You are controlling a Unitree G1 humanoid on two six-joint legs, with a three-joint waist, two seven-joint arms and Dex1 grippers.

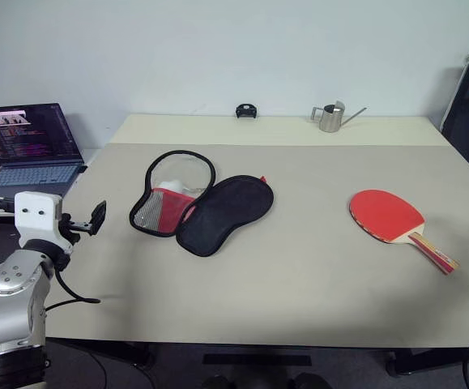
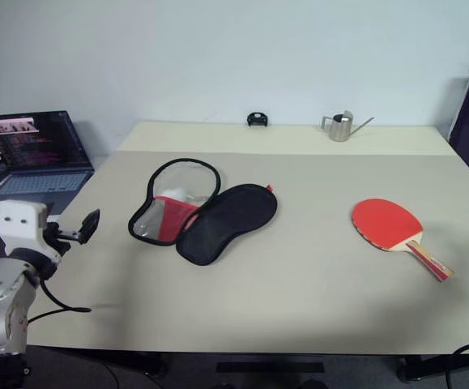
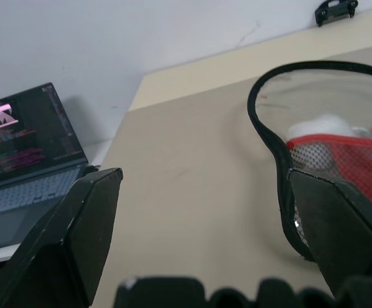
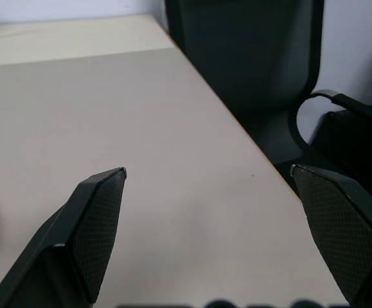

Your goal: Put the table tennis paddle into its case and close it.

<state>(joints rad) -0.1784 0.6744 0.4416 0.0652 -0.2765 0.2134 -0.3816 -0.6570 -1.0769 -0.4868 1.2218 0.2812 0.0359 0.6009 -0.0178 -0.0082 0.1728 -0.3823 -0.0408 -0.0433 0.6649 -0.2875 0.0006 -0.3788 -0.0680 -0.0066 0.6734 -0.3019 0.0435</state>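
The table tennis paddle (image 1: 386, 215) lies flat on the right part of the table (image 1: 299, 284), red face up, its striped wooden handle pointing to the near right. The case (image 1: 218, 212) lies unzipped and spread open at the left centre: a black half toward the middle, and a half with a red mesh panel (image 3: 346, 160) and something white inside it. My left gripper (image 3: 205, 176) hovers open at the table's left edge, level, pointing at the open case and apart from it. My right gripper (image 4: 208, 170) is open over the table's right edge, holding nothing.
An open laptop (image 1: 31, 142) sits on a lower surface to the left. At the table's far edge stand a small metal watering can (image 1: 330, 117) and a small black object (image 1: 246, 111). A black chair (image 4: 250, 51) stands beyond the right edge.
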